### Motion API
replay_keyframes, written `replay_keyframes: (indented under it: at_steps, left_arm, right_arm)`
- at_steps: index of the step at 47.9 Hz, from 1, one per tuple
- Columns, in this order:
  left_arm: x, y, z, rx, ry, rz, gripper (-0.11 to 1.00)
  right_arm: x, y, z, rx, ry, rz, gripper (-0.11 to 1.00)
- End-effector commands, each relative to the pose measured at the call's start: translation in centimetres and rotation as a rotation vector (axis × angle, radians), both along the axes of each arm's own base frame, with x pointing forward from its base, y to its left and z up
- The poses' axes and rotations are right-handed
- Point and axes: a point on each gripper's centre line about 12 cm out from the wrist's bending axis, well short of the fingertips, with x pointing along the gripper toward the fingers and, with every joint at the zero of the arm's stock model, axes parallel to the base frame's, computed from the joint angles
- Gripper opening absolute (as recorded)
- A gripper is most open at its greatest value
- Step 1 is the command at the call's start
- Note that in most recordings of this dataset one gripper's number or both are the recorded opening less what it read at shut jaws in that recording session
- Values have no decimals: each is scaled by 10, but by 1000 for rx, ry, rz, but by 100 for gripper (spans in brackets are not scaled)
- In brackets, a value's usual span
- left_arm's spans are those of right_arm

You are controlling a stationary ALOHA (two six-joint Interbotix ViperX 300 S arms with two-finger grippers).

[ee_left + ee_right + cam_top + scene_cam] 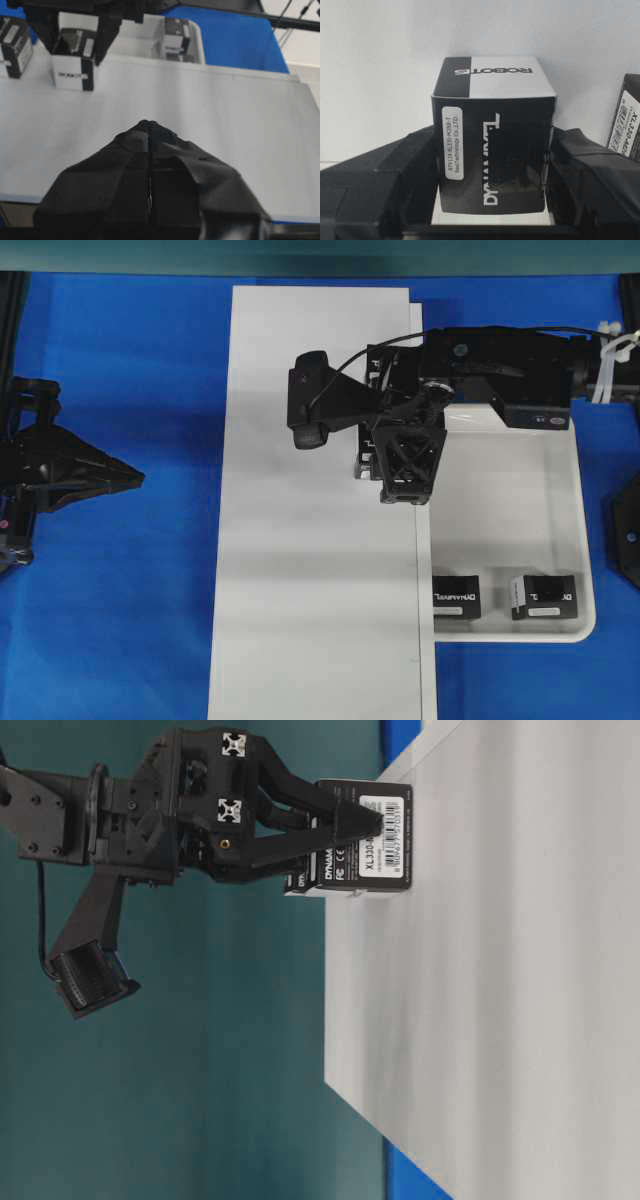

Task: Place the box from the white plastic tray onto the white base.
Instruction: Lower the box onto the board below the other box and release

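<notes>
My right gripper (372, 455) reaches over the long white base (300, 590) and is shut on a black box (492, 145). The right wrist view shows a finger pressed against each side of it. From table level the box (365, 835) stands on the base (500, 1000). A second box (626, 120) stands on the base close beside it. Two more boxes (455, 597) (543, 597) lie in the near end of the white plastic tray (585, 540). My left gripper (135, 477) is shut and empty at the far left, off the base.
The tray lies along the base's right edge on the blue table cover (120, 620). The right arm and its camera (310, 405) hang over the upper part of the base. The left wrist view faces the held box (74, 60) across the base (200, 110).
</notes>
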Motion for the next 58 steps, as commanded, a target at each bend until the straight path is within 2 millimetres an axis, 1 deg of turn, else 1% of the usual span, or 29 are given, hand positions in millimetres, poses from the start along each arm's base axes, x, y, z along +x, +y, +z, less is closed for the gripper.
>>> replay_keyframes:
  at_steps: [1,15,20,26,33,38,42,52,58]
  left_arm:
    - [3,0,11,1,-29,-2,-7]
    - [3,0,11,1,-29,-2,-7]
    - [3,0,11,1,-29,-2,-7]
    - [3,0,11,-1,-29,-2,-7]
    - [3,0,11,1,-29,-2,-7]
    - [3,0,10,1,-26,-2,-7]
    - [3,0,10,1,-26,-2,-7]
    - [3,0,9,-1,-23,-1,-7]
    - [3,0,9,1,-22,-2,-7]
  right_arm:
    - [-1,1,-4,4,24,1,59]
    - [-4,2,-3,9,45,0,59]
    - [-4,2,-3,9,46,-2,62]
    - [-4,2,-3,7,42,7,70]
    - [-2,1,-3,1,24,14,89]
    - [1,1,-3,-8,-10,20,97]
    - [2,0,-2,-17,-40,29,98]
    - [2,0,0,-20,-52,32,98]
    - [1,0,12,-26,-88,23,98]
